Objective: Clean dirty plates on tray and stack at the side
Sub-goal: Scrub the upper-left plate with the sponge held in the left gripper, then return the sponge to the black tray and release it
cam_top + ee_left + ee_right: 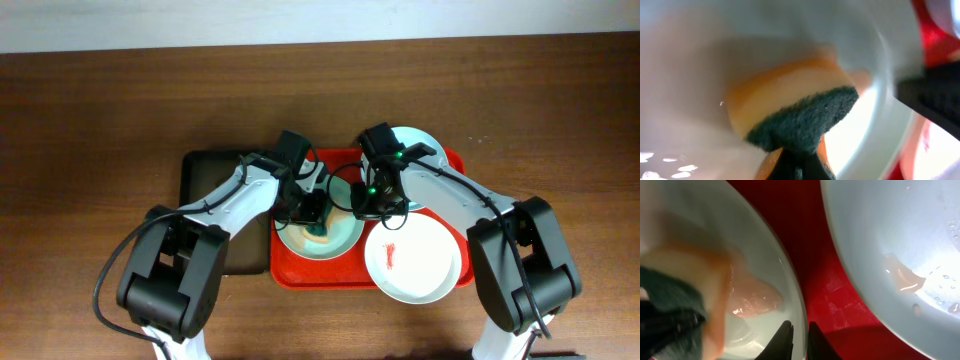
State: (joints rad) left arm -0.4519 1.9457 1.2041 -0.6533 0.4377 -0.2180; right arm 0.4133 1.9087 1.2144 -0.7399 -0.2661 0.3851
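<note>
Scrubbing step in hand — left tool (796, 167) clamps the sponge (795, 112) on the plate (345, 240), right tool (800, 339) pinches its rim — next move likely calls for letting go of the sponge.

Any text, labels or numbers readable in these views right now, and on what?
None readable: no writing shows on the left plate, the other two plates, the red tray, the sponge or the arms.
</note>
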